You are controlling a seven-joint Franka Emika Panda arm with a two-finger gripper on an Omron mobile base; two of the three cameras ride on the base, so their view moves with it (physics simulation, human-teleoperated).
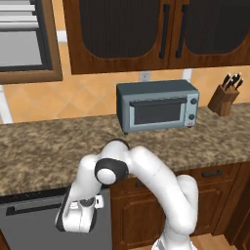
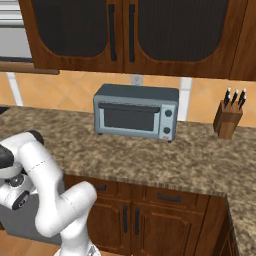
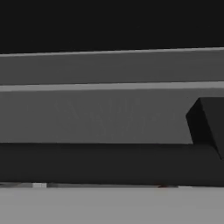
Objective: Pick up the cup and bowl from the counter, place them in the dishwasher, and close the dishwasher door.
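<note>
The long speckled brown-and-tan granite counter [image 1: 44, 146] ran over dark wooden cabinets [image 2: 150, 215] and carried a grey toaster oven [image 1: 157, 105] and a wooden knife block [image 1: 223, 100]. Below its left end sat the grey-fronted dishwasher, its flat grey door [image 1: 29, 229] shut upright. In the hand view the door's dark bar handle [image 3: 109, 164] lay close ahead. The white arm's hand hung just before the door, fingers spread wide apart, holding nothing.

counter [image 1: 44, 146]: stretching above and beyond the hand
toaster oven [image 1: 157, 105]: sitting on it, right of the hand
knife block [image 1: 223, 100]: standing farther right
</note>
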